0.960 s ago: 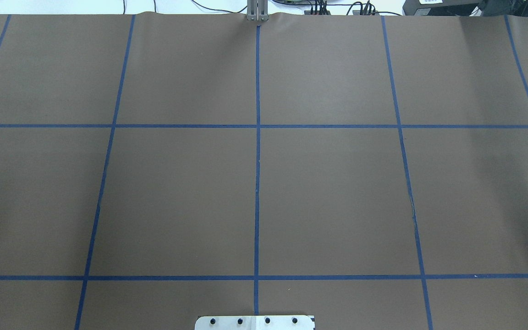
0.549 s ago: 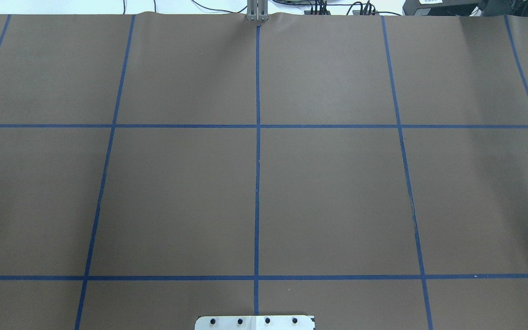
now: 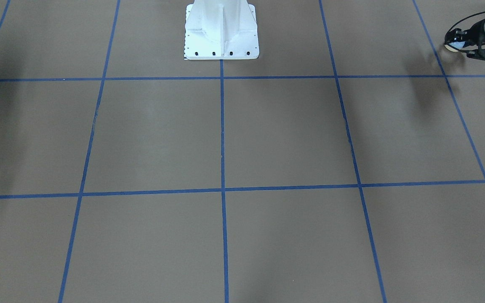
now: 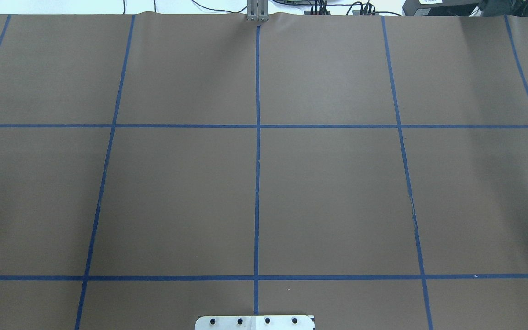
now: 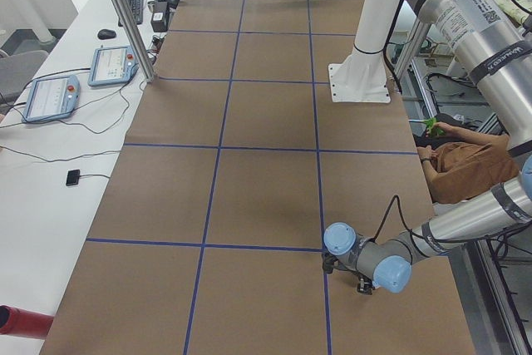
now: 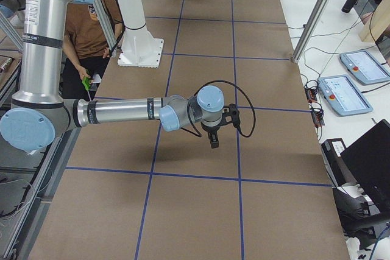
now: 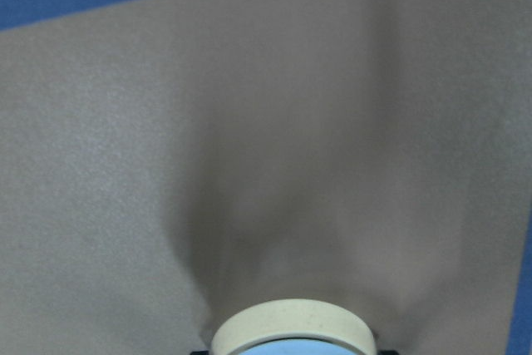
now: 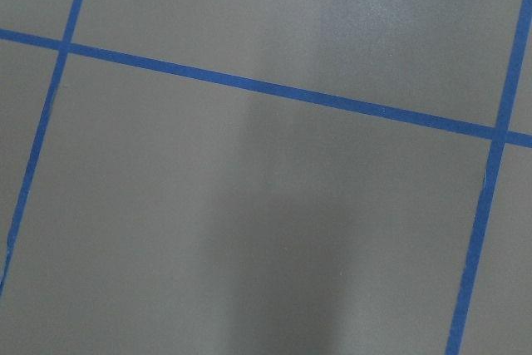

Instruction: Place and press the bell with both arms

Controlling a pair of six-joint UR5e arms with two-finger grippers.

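Note:
The bell (image 7: 291, 332) shows at the bottom edge of the left wrist view, cream rim over light blue. In the front-facing view it is a small cream and blue spot (image 3: 451, 46) at the tip of my left gripper (image 3: 458, 42), which is shut on it low over the brown table at the far right. The exterior left view shows this gripper (image 5: 351, 269) near the table's near end. My right gripper (image 6: 214, 140) hangs above the table's other end, fingers pointing down; it is open. The overhead view shows neither gripper nor the bell.
The white pedestal (image 3: 221, 35) stands at the table's robot-side edge. A seated operator (image 5: 461, 168) is behind it. Teach pendants (image 5: 51, 97) lie on the white side table, beside aluminium frame posts (image 5: 125, 14). Blue tape lines grid the brown table (image 4: 337, 197).

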